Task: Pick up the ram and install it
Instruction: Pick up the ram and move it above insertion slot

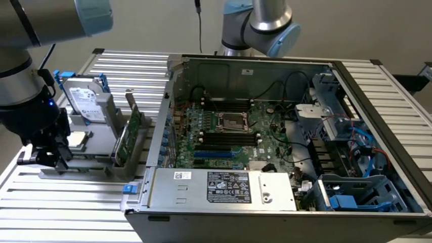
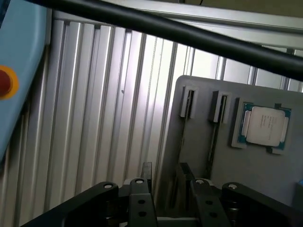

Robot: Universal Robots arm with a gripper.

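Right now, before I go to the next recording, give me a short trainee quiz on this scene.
1. True or false: the jaws stand open.
2. Which part lies flat in the gray holder? A hard drive; B processor chip; C green card.
3. Fill in: the open computer case sits to the exterior view's ____ of the holder.
Key: 1 true; 2 B; 3 right.

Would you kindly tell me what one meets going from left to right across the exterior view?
End effector → hard drive → upright green circuit board → motherboard → blue plastic bracket.
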